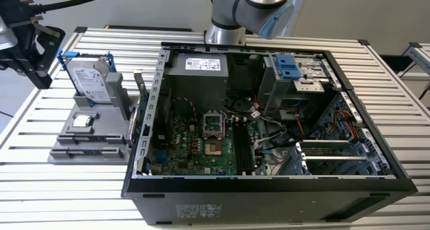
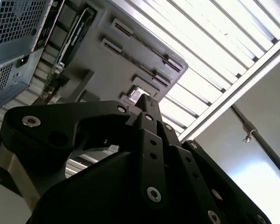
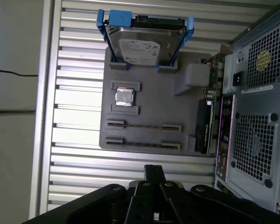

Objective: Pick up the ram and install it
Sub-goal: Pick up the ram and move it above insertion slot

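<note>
Two thin ram sticks stand on edge in the slots of a grey parts holder (image 3: 149, 100), one (image 3: 143, 126) beside the other (image 3: 142, 144). In the exterior view the holder (image 1: 70, 139) lies on the slatted table, to the left of the open computer case (image 1: 269, 184). My black gripper (image 1: 42, 79) hangs above the table's left edge, up and away from the holder. Its fingertips (image 3: 154, 173) meet with nothing between them, short of the ram. The same joined fingertips (image 2: 147, 100) show in the second wrist view. Long dark memory slots (image 1: 242, 147) run along the motherboard.
On the holder stand a silver hard drive (image 3: 142, 44) with blue rails and a small square processor chip (image 3: 124, 97). The case's back panel (image 3: 254, 116) borders the holder. Cables and a drive cage (image 1: 295, 74) crowd the case. The arm's base (image 1: 225, 31) stands behind it.
</note>
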